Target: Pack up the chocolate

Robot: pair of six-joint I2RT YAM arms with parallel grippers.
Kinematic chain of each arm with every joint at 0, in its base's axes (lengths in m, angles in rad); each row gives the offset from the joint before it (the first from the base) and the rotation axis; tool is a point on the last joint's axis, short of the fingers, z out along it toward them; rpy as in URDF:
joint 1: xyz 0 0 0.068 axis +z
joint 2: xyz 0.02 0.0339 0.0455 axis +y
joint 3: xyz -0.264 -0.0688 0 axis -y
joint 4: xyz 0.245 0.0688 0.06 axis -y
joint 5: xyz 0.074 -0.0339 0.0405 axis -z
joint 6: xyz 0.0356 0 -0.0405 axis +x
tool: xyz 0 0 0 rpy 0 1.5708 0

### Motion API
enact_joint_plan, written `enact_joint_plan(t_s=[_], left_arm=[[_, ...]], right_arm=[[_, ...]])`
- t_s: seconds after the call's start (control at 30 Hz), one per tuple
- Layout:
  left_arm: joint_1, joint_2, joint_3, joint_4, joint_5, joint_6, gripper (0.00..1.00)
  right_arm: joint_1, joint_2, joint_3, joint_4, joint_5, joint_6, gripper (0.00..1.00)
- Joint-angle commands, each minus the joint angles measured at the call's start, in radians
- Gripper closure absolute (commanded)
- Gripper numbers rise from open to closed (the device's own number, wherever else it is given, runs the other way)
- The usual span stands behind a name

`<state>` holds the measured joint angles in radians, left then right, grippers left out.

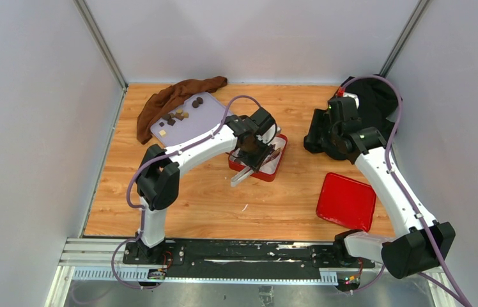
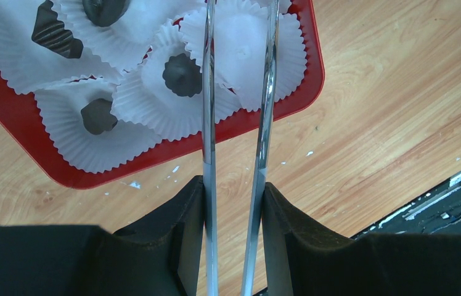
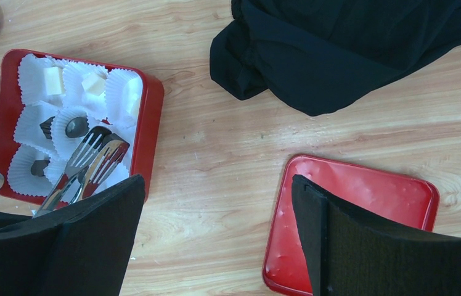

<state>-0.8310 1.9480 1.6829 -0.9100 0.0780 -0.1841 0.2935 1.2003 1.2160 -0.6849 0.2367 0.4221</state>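
My left gripper (image 1: 252,150) is shut on metal tongs (image 2: 208,92) and holds them over the red box (image 1: 279,160). The box is lined with white paper cups (image 2: 240,49). Several cups hold dark chocolate pieces (image 2: 182,74), and three at the far side hold cream pieces (image 3: 53,79). The tong arms stand apart over an empty cup, and their tips leave the top of the left wrist view. More loose chocolate pieces (image 1: 176,117) lie on a lavender tray (image 1: 208,118) at the back left. My right gripper (image 3: 216,185) is open and empty above bare table.
A red lid (image 1: 346,200) lies flat at the front right, clear of my right gripper. A brown cloth (image 1: 172,96) lies behind the lavender tray. A black cloth (image 3: 351,43) is heaped at the back right. Walls enclose three sides.
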Motion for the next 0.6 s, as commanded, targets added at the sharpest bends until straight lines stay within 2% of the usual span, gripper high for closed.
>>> enact_joint_plan(t_s=[0.0,0.03,0.17,0.57], left_arm=[[-0.007,0.02,0.021,0.019,0.006,0.001,0.83],[-0.007,0.023,0.024,0.019,0.002,0.001,0.77],[-0.007,0.033,0.031,0.019,-0.004,-0.002,0.67],[-0.007,0.039,0.047,0.018,-0.007,0.007,0.58]], right_arm=[[-0.007,-0.014,-0.012,-0.028,0.018,-0.008,0.08],[-0.008,-0.012,-0.011,-0.028,0.018,-0.008,0.08],[-0.007,-0.012,-0.01,-0.028,0.018,-0.008,0.08],[-0.007,-0.014,-0.012,-0.028,0.021,0.001,0.08]])
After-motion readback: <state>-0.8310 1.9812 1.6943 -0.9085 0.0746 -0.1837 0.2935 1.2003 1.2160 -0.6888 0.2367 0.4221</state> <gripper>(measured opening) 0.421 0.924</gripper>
